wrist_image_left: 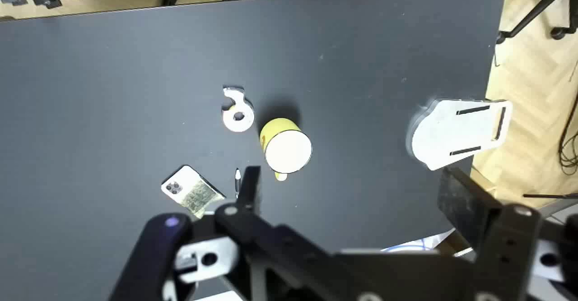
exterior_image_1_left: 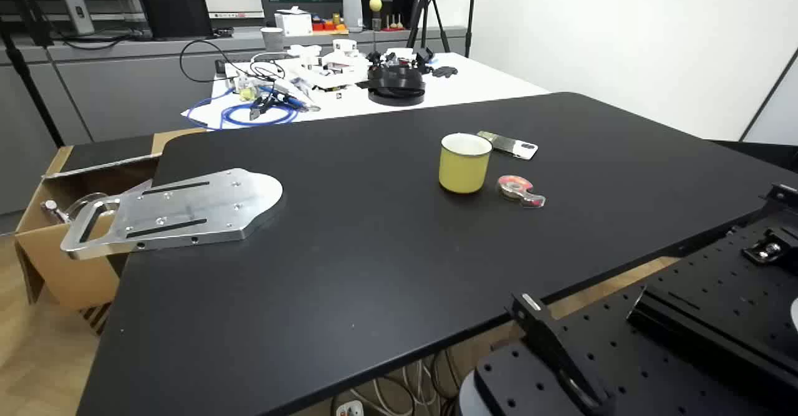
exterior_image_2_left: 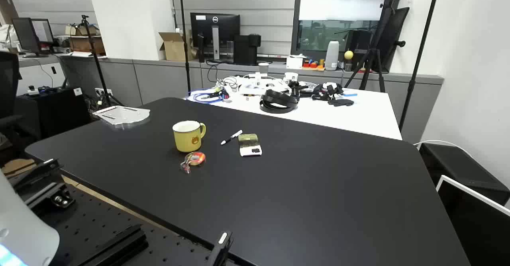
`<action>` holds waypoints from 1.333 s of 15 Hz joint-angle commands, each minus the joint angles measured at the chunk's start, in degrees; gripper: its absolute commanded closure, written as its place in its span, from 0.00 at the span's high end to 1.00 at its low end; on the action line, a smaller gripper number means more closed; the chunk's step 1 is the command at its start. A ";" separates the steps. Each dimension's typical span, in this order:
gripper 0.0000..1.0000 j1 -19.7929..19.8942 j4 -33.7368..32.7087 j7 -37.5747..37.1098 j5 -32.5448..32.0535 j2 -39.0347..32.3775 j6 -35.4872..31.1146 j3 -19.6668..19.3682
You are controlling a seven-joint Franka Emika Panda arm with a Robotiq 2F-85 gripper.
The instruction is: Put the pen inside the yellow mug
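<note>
The yellow mug [exterior_image_1_left: 462, 169] stands upright on the black table in both exterior views [exterior_image_2_left: 186, 139]. Its handle shows in an exterior view and in the wrist view, where the mug [wrist_image_left: 276, 128] is near the middle. The black and white pen [exterior_image_2_left: 231, 137] lies flat on the table, between the mug and a phone. In the wrist view the pen [wrist_image_left: 237, 181] is partly hidden behind the left finger. My gripper [wrist_image_left: 354, 181] is open and empty, high above the table. The gripper is out of view in both exterior views.
A phone [exterior_image_2_left: 250, 145] lies beside the pen. A tape dispenser [exterior_image_2_left: 195, 159] lies close to the mug. A silver metal plate [exterior_image_1_left: 193, 207] overhangs the table edge above a cardboard box [exterior_image_1_left: 68, 266]. A white table [exterior_image_2_left: 318, 116] with cables and parts adjoins the black table.
</note>
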State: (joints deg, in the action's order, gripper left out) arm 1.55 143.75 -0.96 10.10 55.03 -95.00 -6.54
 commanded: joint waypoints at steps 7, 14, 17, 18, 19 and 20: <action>1.00 0.94 -0.20 0.61 0.52 -0.11 0.23 0.55; 1.00 0.81 -0.87 1.09 0.25 -1.44 -0.18 0.45; 1.00 0.32 -2.75 3.81 -0.83 -7.16 -5.06 0.20; 1.00 0.09 -3.59 4.90 -1.16 -9.54 -7.36 0.18; 1.00 0.05 -4.25 5.63 -1.47 -11.61 -9.73 0.30; 1.00 -0.02 -5.47 6.13 -1.65 -14.67 -12.33 0.32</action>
State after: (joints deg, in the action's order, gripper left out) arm 1.73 143.09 3.43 9.56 48.82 -103.16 -6.45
